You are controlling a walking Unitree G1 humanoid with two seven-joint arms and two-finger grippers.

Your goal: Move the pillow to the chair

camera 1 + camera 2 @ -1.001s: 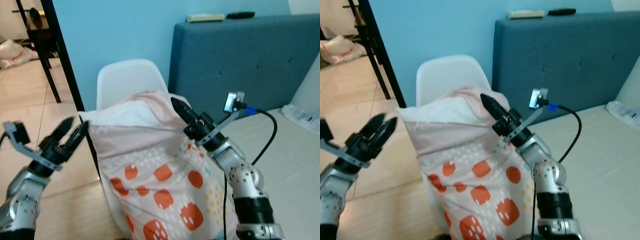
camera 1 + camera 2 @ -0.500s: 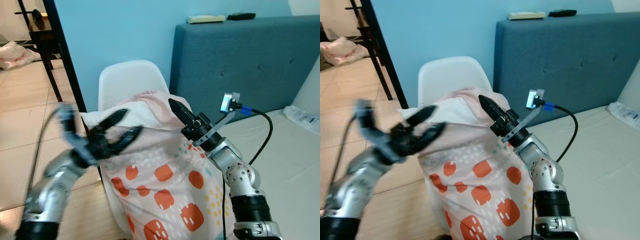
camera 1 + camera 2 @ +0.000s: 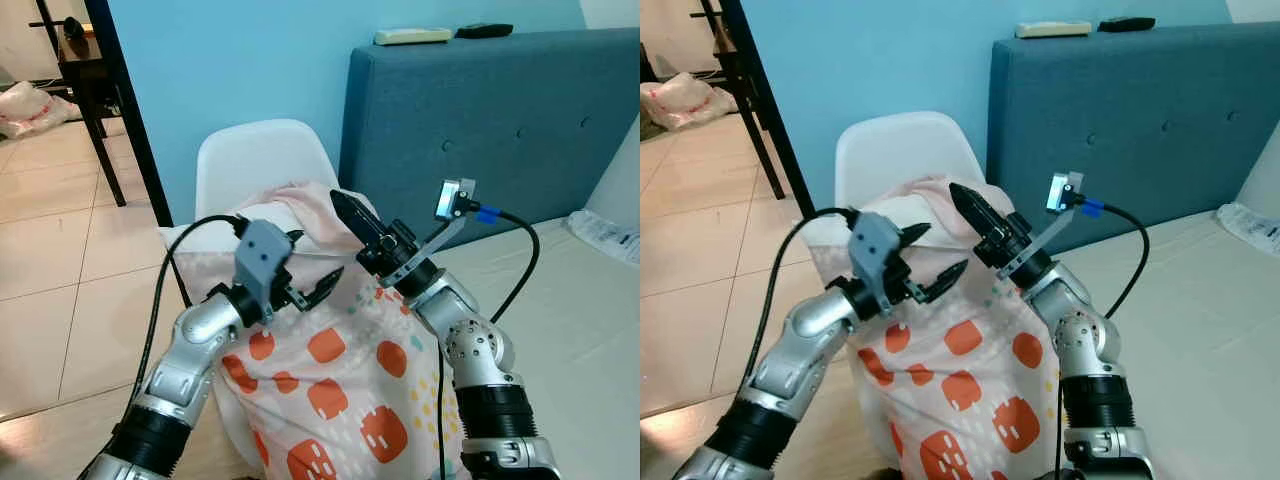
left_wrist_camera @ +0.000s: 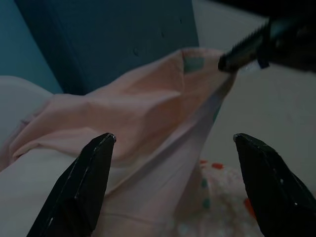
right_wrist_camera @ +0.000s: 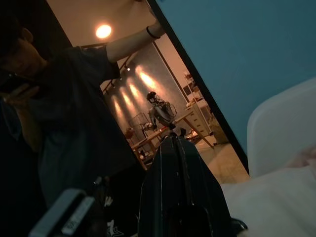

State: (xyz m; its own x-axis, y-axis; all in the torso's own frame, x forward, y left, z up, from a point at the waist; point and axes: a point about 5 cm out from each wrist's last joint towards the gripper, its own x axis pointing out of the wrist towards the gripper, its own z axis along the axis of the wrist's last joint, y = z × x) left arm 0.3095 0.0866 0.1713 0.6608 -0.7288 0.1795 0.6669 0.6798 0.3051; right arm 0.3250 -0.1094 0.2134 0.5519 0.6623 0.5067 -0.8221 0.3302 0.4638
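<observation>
A glossy pale tiled floor and a black metal post lie at the left, against a smooth light-blue wall. The left end effector reaches in over the top of the soft pink fabric pillow with orange-red rounded blotches and small dots, its two long black fingers spread wide apart and holding nothing, the crumpled upper fold of the pillow lying between them in the left wrist view. The pillow stands upright, leaning against the moulded white plastic chair with a rounded shell back, whose top rises behind it. The right end effector rests at the pillow's upper right corner, its tapered black fingers pressed together; whether they pinch the cloth I cannot tell. Further right stands a tufted dark-blue upholstered headboard with a flat cream remote and a dark one on its top edge, above a pale bed mattress.
</observation>
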